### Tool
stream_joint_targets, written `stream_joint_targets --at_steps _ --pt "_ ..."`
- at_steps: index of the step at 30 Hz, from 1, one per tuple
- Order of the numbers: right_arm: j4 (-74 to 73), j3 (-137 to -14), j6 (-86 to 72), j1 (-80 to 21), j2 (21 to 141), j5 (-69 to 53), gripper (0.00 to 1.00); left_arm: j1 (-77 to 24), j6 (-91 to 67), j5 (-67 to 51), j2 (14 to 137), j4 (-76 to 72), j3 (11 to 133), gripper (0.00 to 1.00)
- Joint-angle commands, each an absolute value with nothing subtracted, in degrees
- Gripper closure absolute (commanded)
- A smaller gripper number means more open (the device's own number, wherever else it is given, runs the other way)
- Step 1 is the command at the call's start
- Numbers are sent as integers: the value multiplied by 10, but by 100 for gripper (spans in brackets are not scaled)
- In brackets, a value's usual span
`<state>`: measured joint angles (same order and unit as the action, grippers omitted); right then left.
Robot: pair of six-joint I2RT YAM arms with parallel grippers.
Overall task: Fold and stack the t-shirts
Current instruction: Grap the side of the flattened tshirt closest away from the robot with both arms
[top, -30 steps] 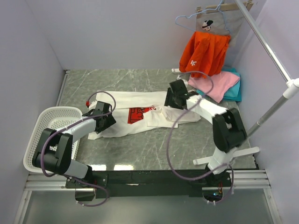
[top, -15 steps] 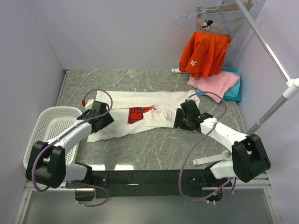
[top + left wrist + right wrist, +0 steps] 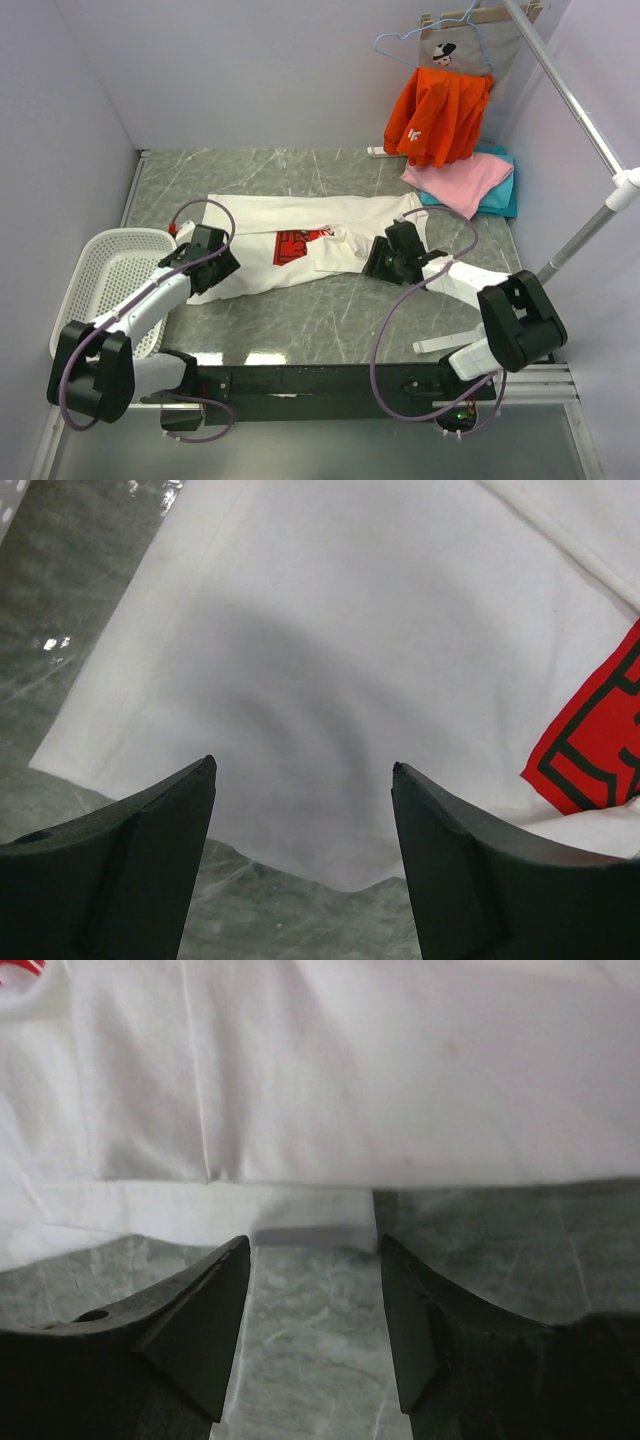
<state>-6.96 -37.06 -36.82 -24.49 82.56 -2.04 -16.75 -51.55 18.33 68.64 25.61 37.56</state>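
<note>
The white t-shirt [image 3: 300,215] with the red chest print [image 3: 294,246] lies partly folded across the middle of the grey table. My left gripper [image 3: 212,262] is open over its left end; the left wrist view shows the white cloth [image 3: 330,660] and the print's edge [image 3: 600,740] beyond my fingertips [image 3: 205,770]. My right gripper [image 3: 385,262] is open at the shirt's near right edge; the right wrist view shows the folded hem [image 3: 330,1110] just ahead of my fingertips [image 3: 240,1245]. The pink shirt [image 3: 458,180] lies on the teal shirt [image 3: 500,195] at the back right.
A white basket [image 3: 105,265] stands at the left edge. An orange garment [image 3: 435,115] hangs on a hanger at the back right. A metal rack pole [image 3: 590,225] and its white foot [image 3: 480,338] stand on the right.
My right gripper swung from the shirt's far right side down to its near edge and now sits there. My left gripper shifted slightly left and toward the front.
</note>
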Motion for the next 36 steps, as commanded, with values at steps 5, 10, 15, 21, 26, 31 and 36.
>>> stream_joint_targets --at_steps 5,10,15,21,26,31,36 --pt "-1 -384 -370 -235 873 -31 40 -171 -541 195 655 288 364 23" --pt "-2 -386 -367 -230 877 -32 61 -171 -544 198 659 294 363 23" --pt "-3 -374 -355 -230 850 -33 96 -171 -548 201 658 304 366 24" --pt "-55 -359 -349 -230 741 -42 100 -171 -565 221 638 337 366 24" --pt "-125 -356 -360 -231 612 -51 100 -171 -590 224 622 363 352 23" --pt "-171 -358 -369 -231 522 -60 100 -177 -615 207 623 384 347 24" --pt "-187 -357 -364 -231 496 -66 100 -199 -672 210 629 410 331 24"
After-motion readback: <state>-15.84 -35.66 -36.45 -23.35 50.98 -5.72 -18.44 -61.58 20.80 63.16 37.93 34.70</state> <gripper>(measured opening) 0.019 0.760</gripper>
